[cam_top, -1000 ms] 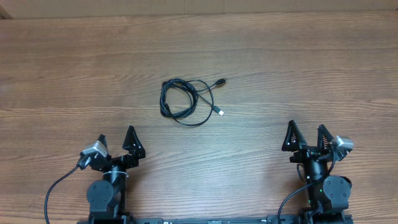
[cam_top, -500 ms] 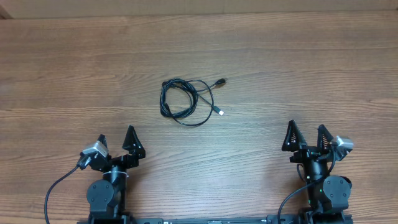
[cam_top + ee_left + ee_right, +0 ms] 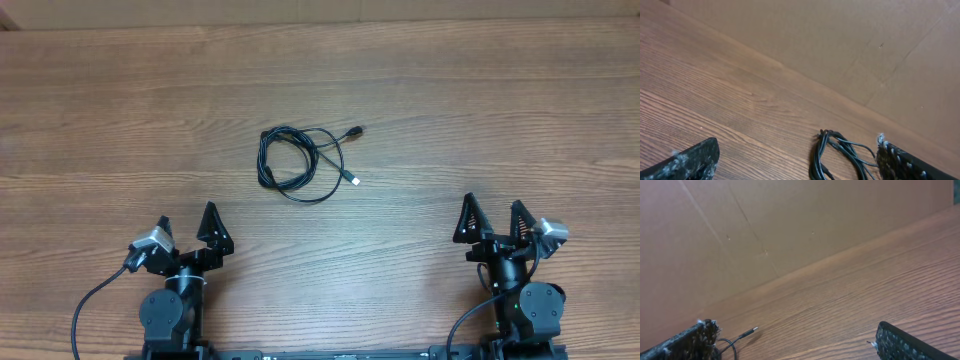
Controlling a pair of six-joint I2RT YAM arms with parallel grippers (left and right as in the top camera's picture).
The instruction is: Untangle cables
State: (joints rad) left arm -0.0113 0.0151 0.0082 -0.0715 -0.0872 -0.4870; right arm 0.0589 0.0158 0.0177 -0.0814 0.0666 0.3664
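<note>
The cables (image 3: 266,160) lie as one loose black coil in the middle of the wooden table (image 3: 480,110), with one plug (image 3: 353,131) pointing to the far right and a silver-tipped plug (image 3: 354,181) on the near right. My left gripper (image 3: 186,218) hangs open near the front left edge, well short of the coil. My right gripper (image 3: 492,204) is open at the front right, also apart from it. In the left wrist view the coil (image 3: 816,157) sits ahead between the fingers (image 3: 695,160). The right wrist view shows only a silver-tipped plug (image 3: 744,333) beside the left finger (image 3: 692,340).
A brown cardboard wall (image 3: 840,45) stands along the table's far edge and fills the background of the right wrist view (image 3: 740,240) too. Thin black wires (image 3: 95,300) run from the grippers at the front edge.
</note>
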